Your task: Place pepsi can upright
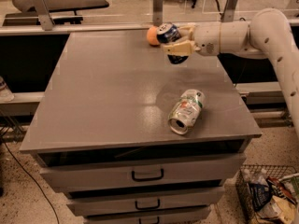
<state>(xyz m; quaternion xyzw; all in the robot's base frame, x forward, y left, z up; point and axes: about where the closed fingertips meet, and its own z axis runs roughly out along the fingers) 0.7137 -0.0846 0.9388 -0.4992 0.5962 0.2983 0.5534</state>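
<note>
The gripper hangs above the far right part of the table, its tan fingers clamped around the pepsi can. The can is held off the surface and tilted, with its silver top turned up and to the left and its dark lower end showing beneath the fingers. The white arm runs from the gripper out to the right and bends down along the right edge of the view.

Just to the left of the gripper, almost touching the held can, an orange ball sits at the far edge of the grey table. Nearer the camera than the gripper and a little to its right, well apart from it, a green and silver can lies on its side on the table, its open silver end facing forward. Below the tabletop's front edge are stacked drawers with dark handles. Far below and to the right of the gripper, a wire basket stands on the floor with packets in it.
</note>
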